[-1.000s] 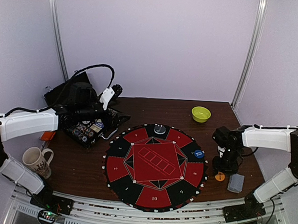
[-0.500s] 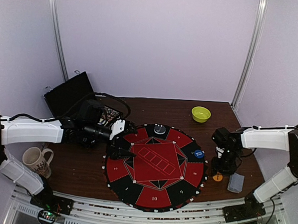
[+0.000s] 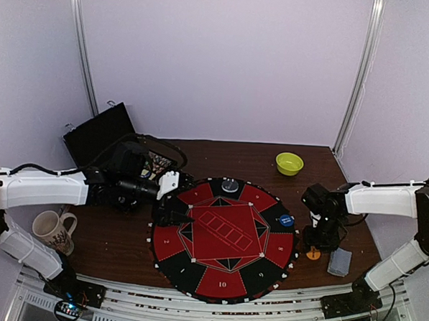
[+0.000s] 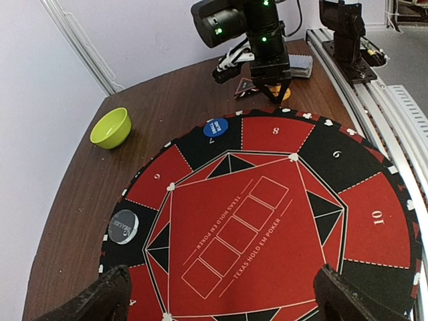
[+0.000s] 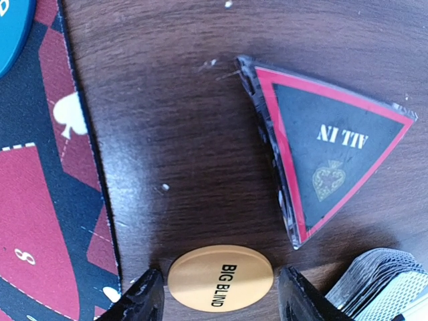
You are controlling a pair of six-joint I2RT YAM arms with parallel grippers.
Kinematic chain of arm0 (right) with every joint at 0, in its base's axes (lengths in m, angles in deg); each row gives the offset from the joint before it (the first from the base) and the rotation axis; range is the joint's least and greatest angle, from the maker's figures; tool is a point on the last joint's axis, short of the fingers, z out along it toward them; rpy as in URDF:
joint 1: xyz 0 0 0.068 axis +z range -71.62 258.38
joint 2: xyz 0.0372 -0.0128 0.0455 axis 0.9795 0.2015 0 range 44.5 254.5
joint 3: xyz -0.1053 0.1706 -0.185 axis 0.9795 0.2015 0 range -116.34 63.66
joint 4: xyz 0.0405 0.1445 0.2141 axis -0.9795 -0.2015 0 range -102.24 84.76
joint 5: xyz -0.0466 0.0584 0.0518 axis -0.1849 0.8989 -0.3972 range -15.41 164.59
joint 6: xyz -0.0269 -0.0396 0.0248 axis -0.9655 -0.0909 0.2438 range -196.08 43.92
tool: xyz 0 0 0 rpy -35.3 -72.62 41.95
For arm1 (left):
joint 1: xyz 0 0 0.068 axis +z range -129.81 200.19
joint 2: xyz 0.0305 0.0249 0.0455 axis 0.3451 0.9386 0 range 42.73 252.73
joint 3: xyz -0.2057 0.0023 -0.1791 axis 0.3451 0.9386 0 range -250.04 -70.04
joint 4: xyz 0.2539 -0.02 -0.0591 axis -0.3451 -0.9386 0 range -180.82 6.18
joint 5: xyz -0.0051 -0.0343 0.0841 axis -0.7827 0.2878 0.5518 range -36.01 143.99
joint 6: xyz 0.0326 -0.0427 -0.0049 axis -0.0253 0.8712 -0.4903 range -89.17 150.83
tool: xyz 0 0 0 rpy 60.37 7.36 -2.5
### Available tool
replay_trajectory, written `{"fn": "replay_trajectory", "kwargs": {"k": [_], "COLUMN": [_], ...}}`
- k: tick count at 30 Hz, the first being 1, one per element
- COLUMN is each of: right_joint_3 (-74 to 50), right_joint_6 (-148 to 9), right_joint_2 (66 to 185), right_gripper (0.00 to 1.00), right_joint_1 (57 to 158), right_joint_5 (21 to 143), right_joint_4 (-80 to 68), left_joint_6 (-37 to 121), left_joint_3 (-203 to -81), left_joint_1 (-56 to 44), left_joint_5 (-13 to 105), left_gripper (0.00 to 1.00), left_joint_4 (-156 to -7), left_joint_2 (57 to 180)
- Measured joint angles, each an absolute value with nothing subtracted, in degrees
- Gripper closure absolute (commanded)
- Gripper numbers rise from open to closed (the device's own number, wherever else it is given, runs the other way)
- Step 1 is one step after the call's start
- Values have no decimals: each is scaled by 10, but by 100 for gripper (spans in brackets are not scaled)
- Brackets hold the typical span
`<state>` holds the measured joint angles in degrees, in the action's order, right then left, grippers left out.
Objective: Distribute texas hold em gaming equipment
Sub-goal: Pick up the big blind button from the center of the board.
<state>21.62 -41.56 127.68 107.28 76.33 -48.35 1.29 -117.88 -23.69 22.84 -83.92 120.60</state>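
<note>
Right gripper (image 5: 219, 301) is seen pointed down just off the right edge of the mat (image 5: 40, 200), jaws parted and set on either side of the orange button disc (image 5: 221, 277). A sliver of wood is visible between the disc and each of the fingers (image 5: 144, 297), so nothing is pinched. The disc is lettered BIG BLIND and is lying flat on the table (image 5: 167, 100), just beside the mat's rim and not on it. A triangular ALL IN marker (image 5: 334, 154) is lying flat on the wood a little further out from the mat, apart from the disc. A stack of playing cards (image 5: 384, 281), grey-blue backs up, is found on the gripper's outer side, further from the mat than the disc. A blue button disc (image 4: 216, 127) is placed on a black segment at the mat's right rim. Left gripper (image 4: 224, 297) is held low over the mat's left edge, jaws spread wide with nothing between them, and is aimed across the mat's centre. A silvery round disc (image 4: 123, 226) is resting on a black segment at the mat's far rim. A lime-green bowl (image 4: 111, 127) is standing off the mat, beyond its far-right side and well apart. A mug (image 3: 52, 230) is noted off the mat's left side, and a black case (image 3: 97, 133) is propped up beyond the mat's far-left.
</note>
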Motion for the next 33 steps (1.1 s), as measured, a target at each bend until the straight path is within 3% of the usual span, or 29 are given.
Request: {"fn": "replay_trajectory", "kwargs": {"k": [6,22,33], "right_joint_3": [216,222,227], "right_joint_6": [-412,-399,-397], "right_joint_2": [1278,1262,1235], "right_gripper": [51,53,37], "right_joint_1": [1074,1090,1094], "right_joint_5": [764,763,771], "right_joint_4": [-479,-512,-526], "left_joint_6": [9,2,2], "left_joint_3": [-1179,-1178,-1176], "left_joint_1": [-237,-237,-237], "left_joint_5": [240,256,258], "left_gripper": [2,2,2], "left_joint_4": [-840,-840,-840], "left_joint_2": [1202,1189,1186]}}
